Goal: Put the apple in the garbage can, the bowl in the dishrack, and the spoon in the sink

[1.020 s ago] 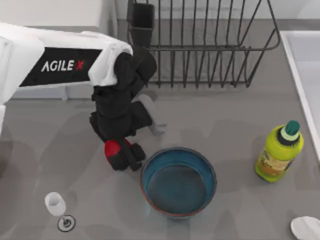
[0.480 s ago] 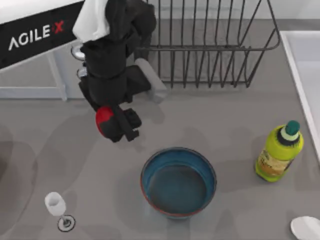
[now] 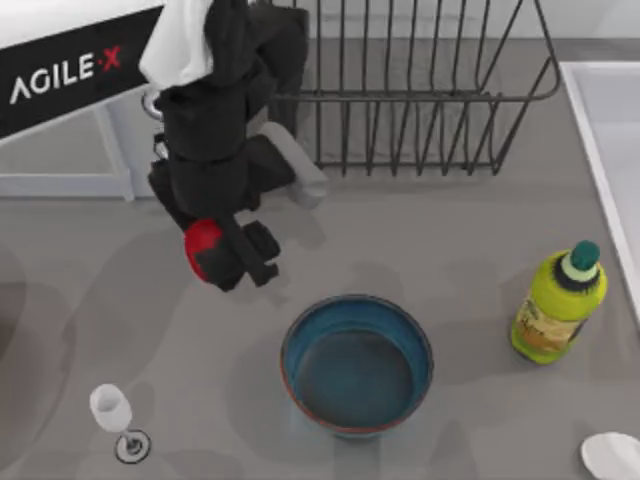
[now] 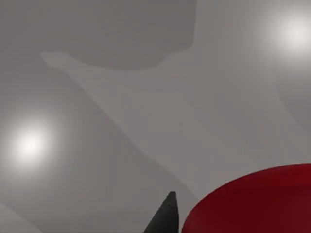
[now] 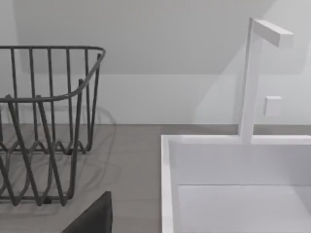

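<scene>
Though small and glossy, the apple [image 3: 201,240] is judged firm, light and rather slippery; a hold across its widest part, one finger on each side, would suit it best.

- Left claw [image 3: 222,252]: clenched on the apple, raised above the surface [image 3: 450,230]. From the left wrist, the red curve of the fruit [image 4: 252,201] sits right beside one dark fingertip [image 4: 165,216], so the opening is no wider than the fruit itself.
- Bowl [image 3: 357,363]: on the surface, below and to the right of the left claw in the top view, apart from it. Judged rigid and heavier; its rim is the likely hold.
- Dishrack [image 3: 420,90]: beyond the claw, toward the far edge.
- Sink [image 5: 233,184]: seen from the right wrist, beside the dishrack [image 5: 43,121].
- Spoon [image 3: 610,455]: at the near right edge, well apart from the claw.
- Right claw: state cannot be told.
</scene>
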Motion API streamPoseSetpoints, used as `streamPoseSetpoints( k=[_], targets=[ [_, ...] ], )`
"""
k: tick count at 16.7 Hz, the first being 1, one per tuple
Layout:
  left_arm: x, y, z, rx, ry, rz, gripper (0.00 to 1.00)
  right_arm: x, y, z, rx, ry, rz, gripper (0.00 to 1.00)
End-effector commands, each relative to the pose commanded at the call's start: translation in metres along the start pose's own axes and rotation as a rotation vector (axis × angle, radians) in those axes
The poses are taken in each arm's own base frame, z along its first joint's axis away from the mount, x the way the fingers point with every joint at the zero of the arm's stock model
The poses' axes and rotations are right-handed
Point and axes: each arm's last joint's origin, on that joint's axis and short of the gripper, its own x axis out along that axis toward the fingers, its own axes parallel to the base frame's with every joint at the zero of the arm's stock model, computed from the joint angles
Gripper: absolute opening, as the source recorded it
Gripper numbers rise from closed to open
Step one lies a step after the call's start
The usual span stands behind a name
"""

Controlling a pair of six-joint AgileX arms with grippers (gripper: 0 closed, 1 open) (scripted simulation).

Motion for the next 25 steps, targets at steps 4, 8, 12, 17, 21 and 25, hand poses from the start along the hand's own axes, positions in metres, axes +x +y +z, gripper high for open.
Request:
streamPoseSetpoints(
  k=[4,8,12,17,21,25],
  targets=[
    [0.012,0.006,-0.022,-0.267,0.032,-0.035,0.0,0.0,0.0,0.0,0.0,0.0,0.0,1.0],
    [0.017,0.024,-0.061,-0.703,0.044,-0.056,0.0,0.0,0.0,0.0,0.0,0.0,0.0,1.0],
    [0.011,0.048,-0.113,-1.239,0.024,-0.061,0.0,0.0,0.0,0.0,0.0,0.0,0.0,1.0],
    [-0.012,0.07,-0.191,-1.936,-0.063,-0.057,0.0,0.0,0.0,0.0,0.0,0.0,0.0,1.0],
    [-0.032,0.075,-0.244,-2.358,-0.165,-0.05,0.0,0.0,0.0,0.0,0.0,0.0,0.0,1.0],
    [-0.042,0.074,-0.266,-2.517,-0.218,-0.044,0.0,0.0,0.0,0.0,0.0,0.0,0.0,1.0]
  ],
)
